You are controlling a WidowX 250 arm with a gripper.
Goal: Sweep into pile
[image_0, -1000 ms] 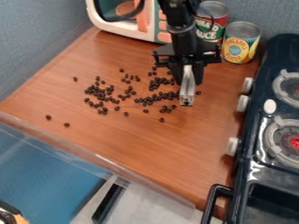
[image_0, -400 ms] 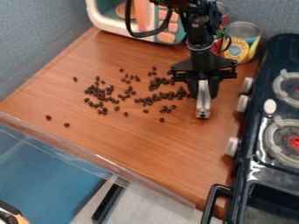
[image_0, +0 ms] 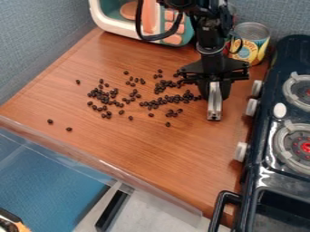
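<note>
In the camera view, the beans [image_0: 106, 100] lie on the brown wooden counter [image_0: 151, 145], spread to the picture-left of the jaws of the gripper [image_0: 215, 96]. The nearest ones are just beside the jaws; others trail away in a loose, broken band, with the thickest clumps between the jaws and the far-left strays. One bean sits alone beyond the band's left end, two more lie well apart toward the near-left side, and another sits by itself at the band's near side. The jaws are closed on one narrow silver-grey tool [image_0: 214, 109], which points down between them.

There are dozens of beans, too bunched for an exact count. Behind the jaws are one yellow-labelled can [image_0: 250, 41], a second, red can [image_0: 232, 19] partly covered by the arm, and one toy microwave [image_0: 118, 28]. To the picture-right of the jaws stands one toy stove [image_0: 261, 171], with two burners [image_0: 295, 144] and three pale knobs [image_0: 241, 152] in sight.

The beans are small, oval and very dark brown, nearly black, some catching a faint shine; many touch, others are separate.
</note>
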